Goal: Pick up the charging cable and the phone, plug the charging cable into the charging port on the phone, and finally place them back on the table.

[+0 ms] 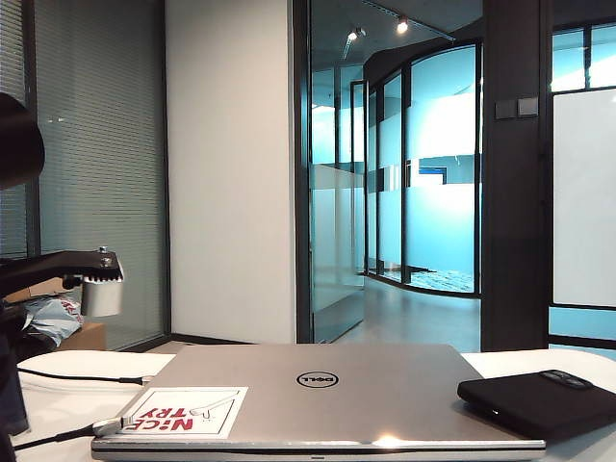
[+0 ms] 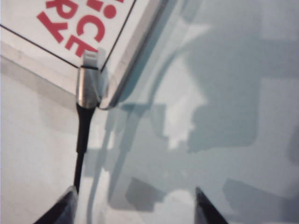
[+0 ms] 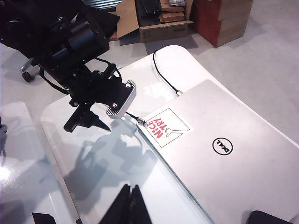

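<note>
Currently my left hand (image 2: 133, 205) hangs spread over the worktop (image 2: 233, 116); the charging cable (image 2: 88, 91) runs lengthwise ahead beside one fingertip, tip on the Dell laptop (image 3: 224, 154) corner. Right hand (image 3: 131, 205), pressed together, sits farther off; phone (image 1: 534, 399) well apart.

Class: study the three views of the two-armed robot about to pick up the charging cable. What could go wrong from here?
1. The charging cable's tip rests on the laptop's corner; the open left gripper might knock the laptop when closing.
2. The cord lies near one fingertip, so the grip could miss.
3. The phone overhangs the laptop and could slide.
</note>
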You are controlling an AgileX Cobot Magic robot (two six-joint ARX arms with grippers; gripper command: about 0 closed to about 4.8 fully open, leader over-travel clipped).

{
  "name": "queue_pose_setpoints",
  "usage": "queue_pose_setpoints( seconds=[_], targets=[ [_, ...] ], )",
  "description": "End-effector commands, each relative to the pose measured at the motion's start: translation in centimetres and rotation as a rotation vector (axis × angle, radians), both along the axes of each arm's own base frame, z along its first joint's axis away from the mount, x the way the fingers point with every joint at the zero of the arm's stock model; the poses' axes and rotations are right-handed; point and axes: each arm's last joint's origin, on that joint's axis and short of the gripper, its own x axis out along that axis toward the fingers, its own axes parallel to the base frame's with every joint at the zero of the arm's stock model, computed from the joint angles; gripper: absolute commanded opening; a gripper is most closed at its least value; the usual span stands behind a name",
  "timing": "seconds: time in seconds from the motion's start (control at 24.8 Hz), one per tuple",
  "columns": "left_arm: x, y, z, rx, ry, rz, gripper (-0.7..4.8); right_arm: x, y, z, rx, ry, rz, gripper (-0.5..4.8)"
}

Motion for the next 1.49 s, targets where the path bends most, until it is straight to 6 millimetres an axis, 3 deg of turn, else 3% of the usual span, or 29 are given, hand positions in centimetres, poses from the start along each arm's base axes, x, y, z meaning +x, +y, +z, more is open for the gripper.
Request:
queue_pose_setpoints(
  seconds=[0.04,0.24,0.44,1.33,1.45,1.49],
  targets=[
    [0.5,-0.2,0.3,-0.016,-0.049,-0.001,3.13,0.0,0.0,0.3,0.017,-0.013,-0.001,-0.04],
    [1.2,-0.4,0.8,-0.026,-0.076,-0.004,3.13,0.0,0.0,0.3,0.017,-0.012,-0.001,-0.04],
    [1.5,-0.6,-0.8,-0.005,-0.027,-0.004,3.13,0.0,0.0,0.3,0.018,-0.012,-0.001,-0.04],
    [3.1,-1.2,-1.4,-0.035,-0.100,-0.004,3.13,0.0,0.0,0.3,0.018,-0.012,-0.001,-0.04],
    [3.1,-1.2,-1.6,-0.031,-0.091,-0.004,3.01,0.0,0.0,0.3,0.018,-0.013,-0.001,-0.04],
    [3.1,-1.2,-1.6,-0.030,-0.089,-0.004,2.55,0.0,0.0,0.3,0.018,-0.013,-0.001,-0.04]
  ],
)
